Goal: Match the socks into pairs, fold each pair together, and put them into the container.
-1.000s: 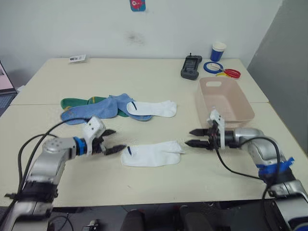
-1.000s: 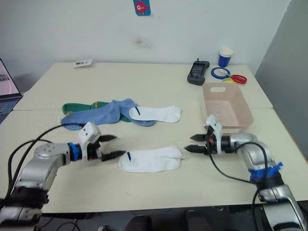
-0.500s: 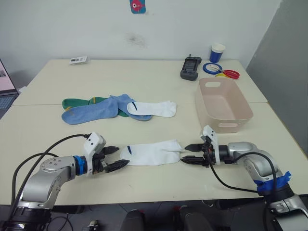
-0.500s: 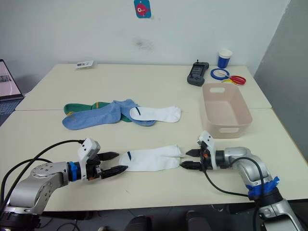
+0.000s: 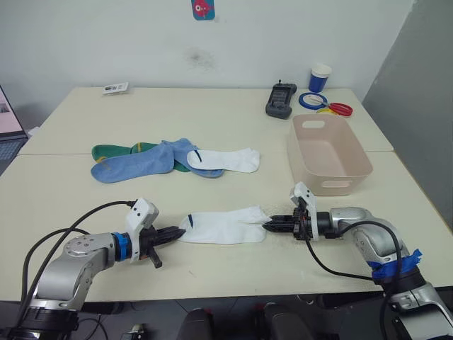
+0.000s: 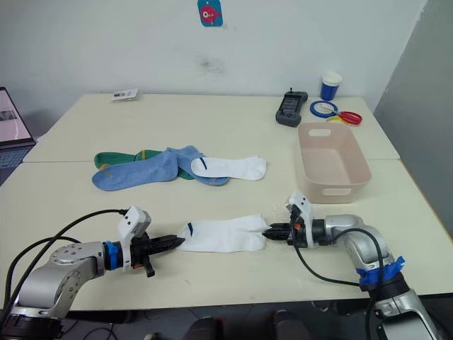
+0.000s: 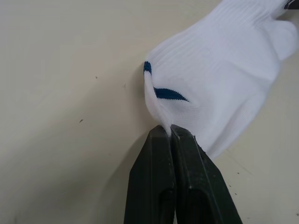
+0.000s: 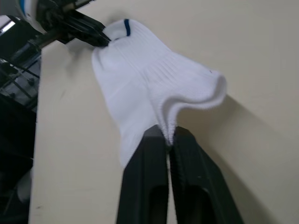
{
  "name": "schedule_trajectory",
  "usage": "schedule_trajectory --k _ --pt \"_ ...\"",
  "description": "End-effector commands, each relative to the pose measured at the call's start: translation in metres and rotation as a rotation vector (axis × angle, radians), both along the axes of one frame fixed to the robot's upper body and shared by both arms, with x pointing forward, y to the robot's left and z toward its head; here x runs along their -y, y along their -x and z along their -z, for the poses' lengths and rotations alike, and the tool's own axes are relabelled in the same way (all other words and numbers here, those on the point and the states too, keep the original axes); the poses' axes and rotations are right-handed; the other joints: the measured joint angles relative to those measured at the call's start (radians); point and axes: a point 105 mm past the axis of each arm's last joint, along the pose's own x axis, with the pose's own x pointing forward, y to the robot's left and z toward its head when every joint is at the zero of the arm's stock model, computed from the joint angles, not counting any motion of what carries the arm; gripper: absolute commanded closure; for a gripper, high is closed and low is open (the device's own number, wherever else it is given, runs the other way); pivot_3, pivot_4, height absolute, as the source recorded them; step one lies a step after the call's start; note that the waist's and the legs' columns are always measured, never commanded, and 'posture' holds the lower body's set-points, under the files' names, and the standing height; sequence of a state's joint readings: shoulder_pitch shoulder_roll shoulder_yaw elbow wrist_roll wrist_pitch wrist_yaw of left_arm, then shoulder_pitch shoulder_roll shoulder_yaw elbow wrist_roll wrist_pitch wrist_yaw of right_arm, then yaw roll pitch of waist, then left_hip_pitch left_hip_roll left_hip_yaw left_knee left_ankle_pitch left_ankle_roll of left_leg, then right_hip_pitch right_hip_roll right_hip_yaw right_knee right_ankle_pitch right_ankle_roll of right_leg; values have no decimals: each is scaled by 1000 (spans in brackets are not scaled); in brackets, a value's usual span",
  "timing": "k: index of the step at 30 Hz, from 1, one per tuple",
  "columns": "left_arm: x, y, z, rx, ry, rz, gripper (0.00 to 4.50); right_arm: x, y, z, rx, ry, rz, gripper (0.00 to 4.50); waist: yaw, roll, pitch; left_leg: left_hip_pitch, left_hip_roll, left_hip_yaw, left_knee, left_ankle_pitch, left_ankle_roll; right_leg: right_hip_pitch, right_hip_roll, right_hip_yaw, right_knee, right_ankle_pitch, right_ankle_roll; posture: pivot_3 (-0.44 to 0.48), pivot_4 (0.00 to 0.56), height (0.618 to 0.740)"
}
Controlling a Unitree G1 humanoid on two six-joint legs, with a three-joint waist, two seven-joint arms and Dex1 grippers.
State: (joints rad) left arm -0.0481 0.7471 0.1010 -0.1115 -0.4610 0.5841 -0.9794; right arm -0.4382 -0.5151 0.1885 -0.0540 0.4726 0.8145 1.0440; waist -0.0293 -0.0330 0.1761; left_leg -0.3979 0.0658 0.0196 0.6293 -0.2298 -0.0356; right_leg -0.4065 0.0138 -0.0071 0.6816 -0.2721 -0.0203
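Note:
A white sock (image 5: 223, 225) with a dark mark near its toe lies flat near the table's front edge. My left gripper (image 5: 178, 232) is shut on its toe end (image 7: 161, 122). At the opposite end, my right gripper (image 5: 272, 224) is shut on the cuff (image 8: 169, 127). Farther back on the left lies a heap of socks: a second white one (image 5: 225, 159), light blue ones (image 5: 141, 164) and a dark green one (image 5: 113, 150) partly beneath them. The pale pink container (image 5: 327, 153) stands at the right, behind my right gripper.
At the back right are a black handheld device (image 5: 281, 98), a blue-and-white cup (image 5: 320, 76), a blue tape ring (image 5: 312, 99) and red scissors (image 5: 338, 108). A small card (image 5: 113, 86) lies at the back left. A seam (image 5: 64, 154) runs across the table.
Both grippers moved inward along the table and shut on the near white sock, the left on its toe, the right on its cuff. The sock now lies stretched between them.

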Motion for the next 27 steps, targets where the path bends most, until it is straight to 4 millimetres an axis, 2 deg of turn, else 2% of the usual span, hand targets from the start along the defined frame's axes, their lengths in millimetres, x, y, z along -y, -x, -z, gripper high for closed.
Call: schedule_trajectory --k 1,5,10,16,19,22,24,27 --pt "-5 7 -7 -26 -5 34 4500 -5 10 -24 -54 -80 -41 4481 0 0 0 0 0 0 0 0 0 0 0 0 0 0 0 0 150 740" --pt "-10 11 -17 -71 34 36 4500 -6 19 -28 -180 -105 -33 4481 0 0 0 0 0 -1 0 0 0 0 0 0 0 0 0 0 150 740" --pt "-12 15 -21 -107 44 32 4500 0 25 -13 -262 -15 -2 4481 1 0 0 -1 0 -1 0 0 0 0 0 -1 0 0 0 0 150 740" --pt "-7 16 -3 -120 9 13 4500 5 27 2 -314 27 38 4481 0 0 0 -1 0 -1 0 0 0 0 0 -1 0 0 0 0 150 740" --pt "-3 16 0 -108 19 3 4500 9 17 9 -269 53 103 4481 1 0 0 -1 0 -1 0 0 0 0 0 -1 -1 0 0 0 150 740" --pt "-3 14 -1 -93 29 -8 4500 13 14 10 -259 59 126 3767 1 0 0 -1 -1 -1 0 0 0 0 0 -1 -1 0 0 0 150 740" --pt "-3 16 -3 -90 38 0 4070 17 12 9 -250 60 141 3102 1 0 0 -1 -1 -1 0 0 0 0 0 -1 -1 0 0 0 150 740" --pt "-16 12 -6 -70 19 -46 3282 25 11 4 -235 54 158 2086 1 0 0 -1 -1 -1 0 0 0 0 0 -1 -1 0 0 0 150 740"
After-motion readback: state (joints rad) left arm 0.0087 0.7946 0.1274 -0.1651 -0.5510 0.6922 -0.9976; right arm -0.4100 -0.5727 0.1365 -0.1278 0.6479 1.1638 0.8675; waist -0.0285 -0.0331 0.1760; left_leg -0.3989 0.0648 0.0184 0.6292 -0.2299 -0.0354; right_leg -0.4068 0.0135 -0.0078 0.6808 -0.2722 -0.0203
